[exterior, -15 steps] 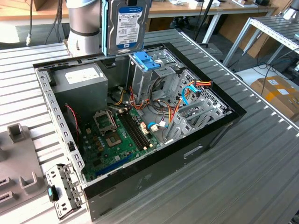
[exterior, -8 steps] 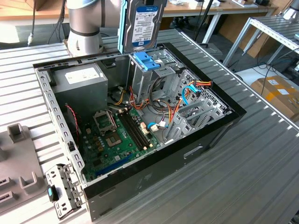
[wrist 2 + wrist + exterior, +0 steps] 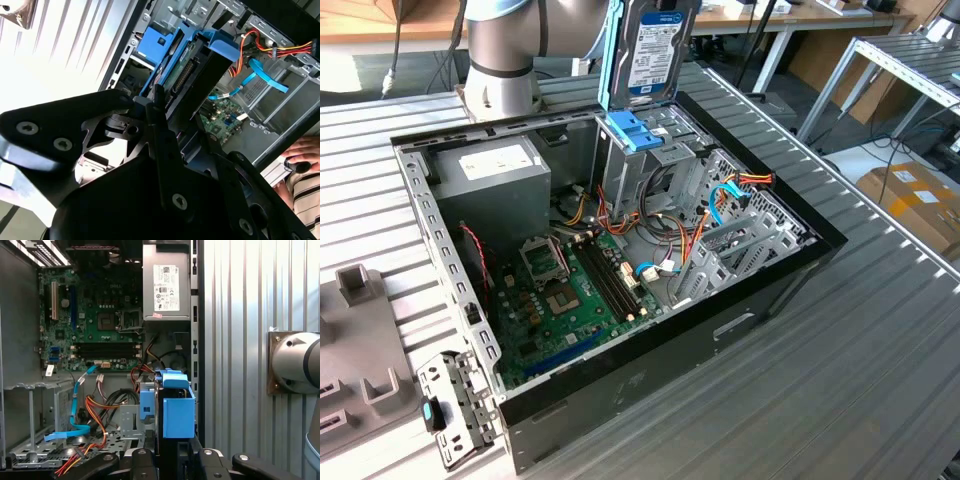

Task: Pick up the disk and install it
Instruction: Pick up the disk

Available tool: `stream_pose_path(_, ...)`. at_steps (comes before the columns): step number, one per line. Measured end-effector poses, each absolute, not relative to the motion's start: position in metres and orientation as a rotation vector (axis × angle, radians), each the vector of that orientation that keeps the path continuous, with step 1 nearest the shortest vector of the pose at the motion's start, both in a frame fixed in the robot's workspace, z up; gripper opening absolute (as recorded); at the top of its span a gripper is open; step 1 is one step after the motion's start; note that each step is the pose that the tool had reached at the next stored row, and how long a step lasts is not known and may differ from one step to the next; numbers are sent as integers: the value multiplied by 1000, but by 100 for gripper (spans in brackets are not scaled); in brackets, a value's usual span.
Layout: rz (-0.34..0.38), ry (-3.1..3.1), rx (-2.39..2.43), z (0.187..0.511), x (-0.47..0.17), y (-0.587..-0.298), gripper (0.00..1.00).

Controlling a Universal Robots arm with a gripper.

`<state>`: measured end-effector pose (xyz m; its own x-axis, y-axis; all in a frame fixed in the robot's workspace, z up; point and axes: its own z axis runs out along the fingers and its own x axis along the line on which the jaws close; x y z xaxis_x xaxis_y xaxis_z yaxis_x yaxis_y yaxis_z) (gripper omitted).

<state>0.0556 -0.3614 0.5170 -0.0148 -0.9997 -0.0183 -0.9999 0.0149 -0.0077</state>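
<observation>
Black gripper [image 3: 172,450] is clenched on the grey-metal, light-blue-framed disk [image 3: 655,50], at the exterior view's upper middle; it is judged stiff, heavy, shock-fragile, best held by edges.

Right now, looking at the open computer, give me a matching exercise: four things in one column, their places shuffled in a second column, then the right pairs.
Things:
1. disk
2. grey power box
3. green circuit board
4. loose metal bracket

Places:
A. flat on the floor of the case
B. outside the case, beside its corner
C. upright above the case, gripped by the tool
D. in the case corner by the arm's base

Pairs: 1-C, 2-D, 3-A, 4-B.
</observation>
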Motion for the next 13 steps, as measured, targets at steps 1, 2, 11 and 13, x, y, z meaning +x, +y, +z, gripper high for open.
stream_pose_path(1,11,2225,-2192,517,60,-361,35)
stream_pose_path(2,11,2225,-2192,517,63,-361,35)
stream_pose_path(11,11,2225,-2192,517,73,-363,35)
stream_pose_path(13,11,2225,-2192,517,73,-365,35)
